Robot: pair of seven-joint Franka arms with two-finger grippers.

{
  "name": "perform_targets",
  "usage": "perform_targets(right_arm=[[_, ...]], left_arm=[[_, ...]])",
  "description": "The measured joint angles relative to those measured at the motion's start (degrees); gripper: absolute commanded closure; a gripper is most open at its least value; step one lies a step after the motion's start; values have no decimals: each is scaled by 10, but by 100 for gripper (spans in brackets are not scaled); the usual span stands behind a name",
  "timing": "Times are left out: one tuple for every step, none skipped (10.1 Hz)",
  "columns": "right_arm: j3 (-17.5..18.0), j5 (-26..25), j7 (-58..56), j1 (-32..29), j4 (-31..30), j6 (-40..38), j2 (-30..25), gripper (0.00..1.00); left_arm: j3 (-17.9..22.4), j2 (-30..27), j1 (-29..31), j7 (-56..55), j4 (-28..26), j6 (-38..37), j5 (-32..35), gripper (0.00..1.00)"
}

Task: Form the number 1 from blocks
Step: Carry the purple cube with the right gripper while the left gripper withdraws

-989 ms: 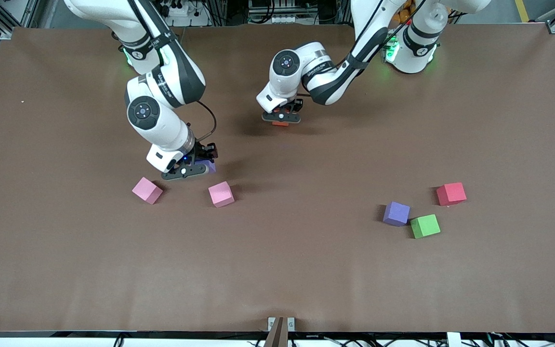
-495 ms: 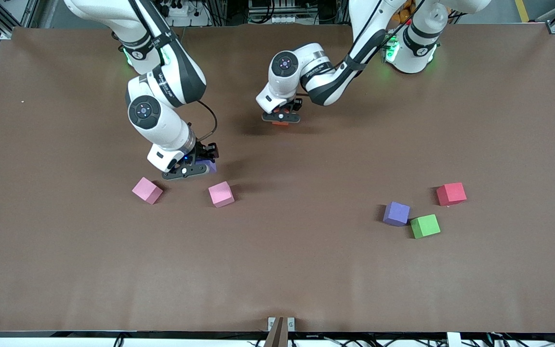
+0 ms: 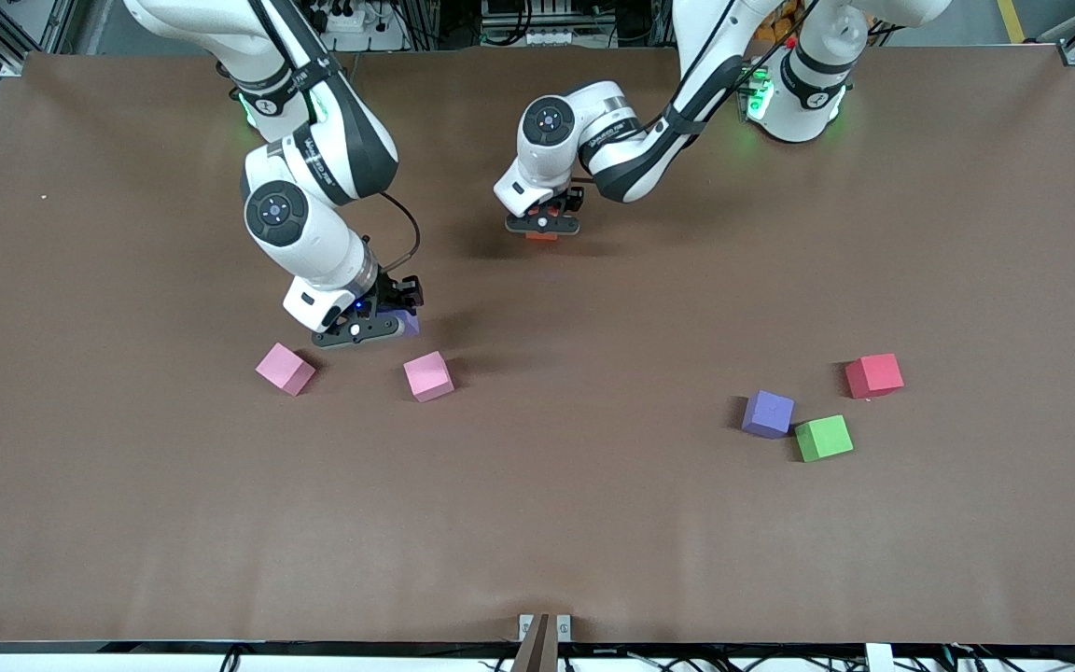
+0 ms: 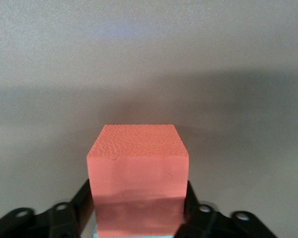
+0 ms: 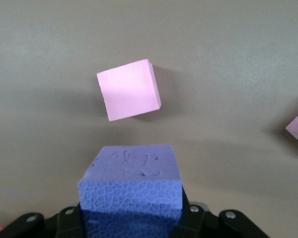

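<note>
From the front, the left end effector (image 3: pixel 542 227) sits low on the counter (image 3: pixel 593 523) near the robots' bases, around an orange block (image 3: pixel 541 236). The right end effector (image 3: pixel 357 329) is closed on a purple block (image 3: pixel 404 322). Nearer the camera lie two pink blocks (image 3: pixel 285 368) (image 3: pixel 428 376); toward the left arm's end lie a second purple block (image 3: pixel 767 413), a green block (image 3: pixel 823 438) and a red block (image 3: pixel 873 375).

In the left wrist view, the orange block (image 4: pixel 138 173) stands between the fingers (image 4: pixel 79 201); whether they still press it I cannot tell. A light blue edge (image 4: pixel 139 234) shows under it.

In the right wrist view, the purple block (image 5: pixel 131 191) is pinched on two opposite flat faces. Its pitted surface suggests light, soft, grippy foam; flat side faces are best for holding.

No writing is readable.
</note>
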Motion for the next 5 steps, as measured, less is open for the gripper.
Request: perform_targets(right_arm=[[0,0,0,0,0,0,0,38],[-1,1,0,0,0,0,0,38],[-1,2,1,0,0,0,0,38],[0,3,1,0,0,0,0,38],[0,6,1,0,0,0,0,37]], left_arm=[[2,0,0,-1,2,0,0,0],[9,-3,0,-1,6,-3,0,0],[20,-12,2,-1,14,-15,0,0],[32,-35,5,-1,28,-43,0,0],[44,-71,14,-2,39,-71,0,0]])
